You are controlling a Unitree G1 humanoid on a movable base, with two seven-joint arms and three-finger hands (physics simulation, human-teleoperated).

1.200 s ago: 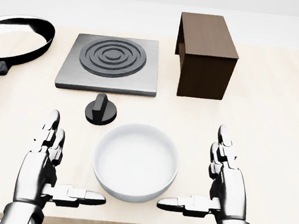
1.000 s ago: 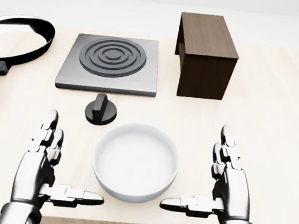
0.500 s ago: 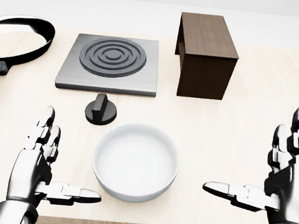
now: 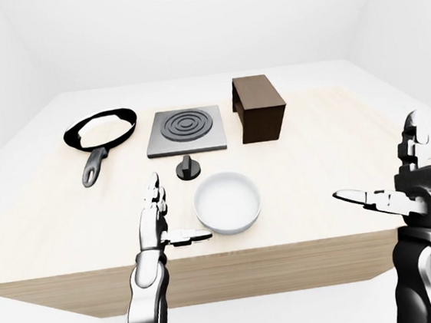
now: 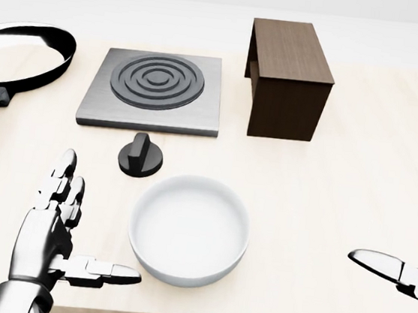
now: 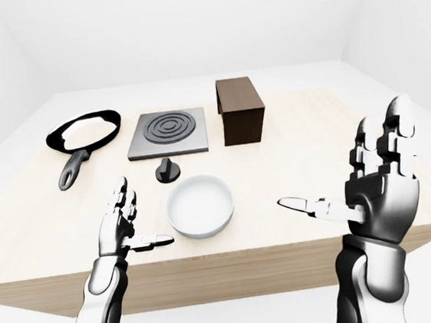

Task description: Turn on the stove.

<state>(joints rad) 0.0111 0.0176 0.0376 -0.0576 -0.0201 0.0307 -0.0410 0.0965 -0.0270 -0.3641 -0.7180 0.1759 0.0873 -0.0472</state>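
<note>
Now the right hand (image 6: 376, 183) has swung far out to the right and lifted: a second ago it hovered beside the bowl, and in the head view only its thumb tip shows at the right edge. Seen from the right eye, it stands raised off the bench's right end, palm turned inward, fingers spread and straight, thumb stretched toward the left, holding and touching nothing. The left hand (image 5: 53, 233) has barely shifted; it stays low at about 8 o'clock of the white bowl (image 5: 189, 227), fingers extended upward in the view, thumb pointing toward the bowl, released and clear of everything.

On the bench (image 5: 356, 188) nothing has moved. The stove (image 5: 155, 90), a grey plate with dark concentric rings, lies at 12 o'clock of the bowl. Its black knob (image 5: 141, 155) sits between stove and bowl, just beside the bowl's rim at 11 o'clock, untouched by either hand. A dark brown wooden box (image 5: 288, 79) stands at 3 o'clock of the stove, and a black frying pan (image 5: 20, 56) lies at 9 o'clock, handle toward the bottom left.
</note>
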